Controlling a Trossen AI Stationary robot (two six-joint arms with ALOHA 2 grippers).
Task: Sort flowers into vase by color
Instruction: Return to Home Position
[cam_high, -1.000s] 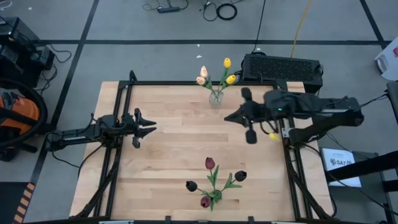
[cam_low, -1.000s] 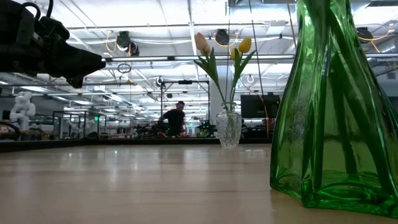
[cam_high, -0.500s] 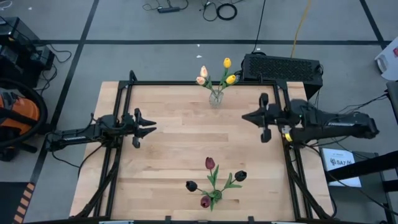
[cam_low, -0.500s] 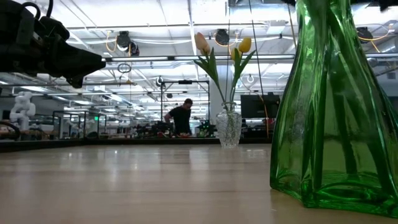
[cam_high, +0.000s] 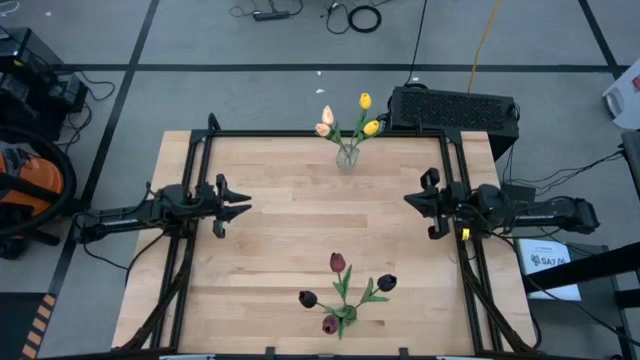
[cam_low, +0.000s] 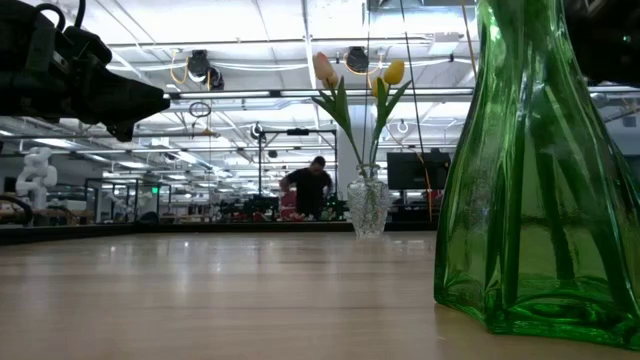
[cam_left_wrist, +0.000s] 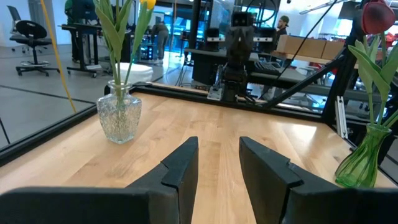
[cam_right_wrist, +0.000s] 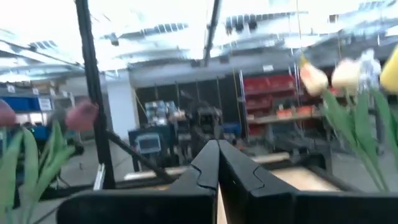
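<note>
A clear glass vase (cam_high: 347, 157) stands at the middle of the table's far edge and holds yellow tulips (cam_high: 365, 101) and pale peach tulips (cam_high: 326, 115). A green glass vase (cam_high: 346, 316) stands by the near edge with dark red tulips (cam_high: 338, 262) and near-black tulips (cam_high: 386, 282). The stems stick down into the vases. My left gripper (cam_high: 243, 207) hovers open over the table's left part, pointing right. My right gripper (cam_high: 408, 200) hovers shut at the right edge, pointing left. Its fingers (cam_right_wrist: 217, 163) meet in the right wrist view.
Bare wood (cam_high: 300, 230) lies between the two grippers and between the two vases. A black metal frame (cam_high: 200, 145) runs along the table's sides. A black box (cam_high: 455, 108) sits beyond the far right corner. A person (cam_low: 312, 188) moves in the room behind.
My right gripper has drawn back from beside the clear vase toward the table's right edge and levelled out. The left arm, the vases and the tulips have kept still. The person in the room behind has walked rightward.
</note>
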